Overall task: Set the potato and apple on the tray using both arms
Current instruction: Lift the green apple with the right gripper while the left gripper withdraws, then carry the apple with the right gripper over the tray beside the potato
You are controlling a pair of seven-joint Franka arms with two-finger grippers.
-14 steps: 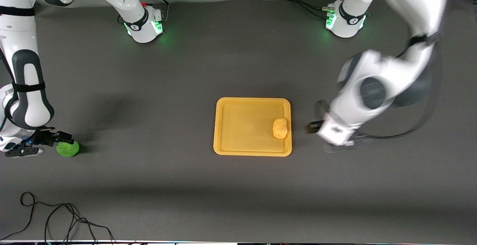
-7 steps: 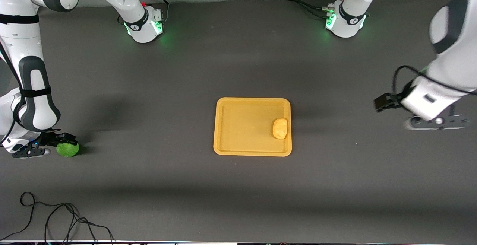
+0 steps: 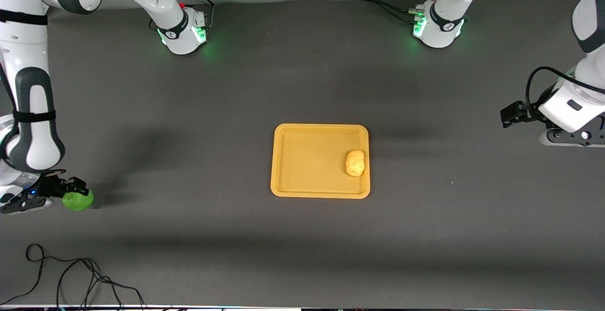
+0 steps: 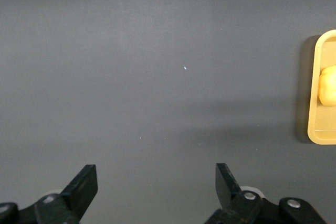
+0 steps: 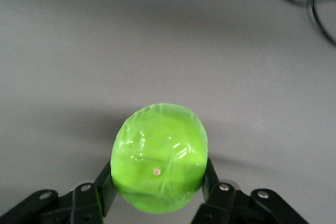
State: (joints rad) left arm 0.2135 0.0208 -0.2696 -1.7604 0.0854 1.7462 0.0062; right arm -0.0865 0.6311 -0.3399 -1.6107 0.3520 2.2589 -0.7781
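In the left wrist view the picture's edge is cutting off most of the tray (image 4: 321,129), showing only one end of its rim, and is slicing through the potato (image 4: 328,86) lying on it. The left gripper (image 4: 156,188) is showing only its two finger ends. In the right wrist view the apple (image 5: 159,157) is covering the inner faces of the right gripper (image 5: 157,184) fingers. In the front view that gripper is hiding part of the apple.
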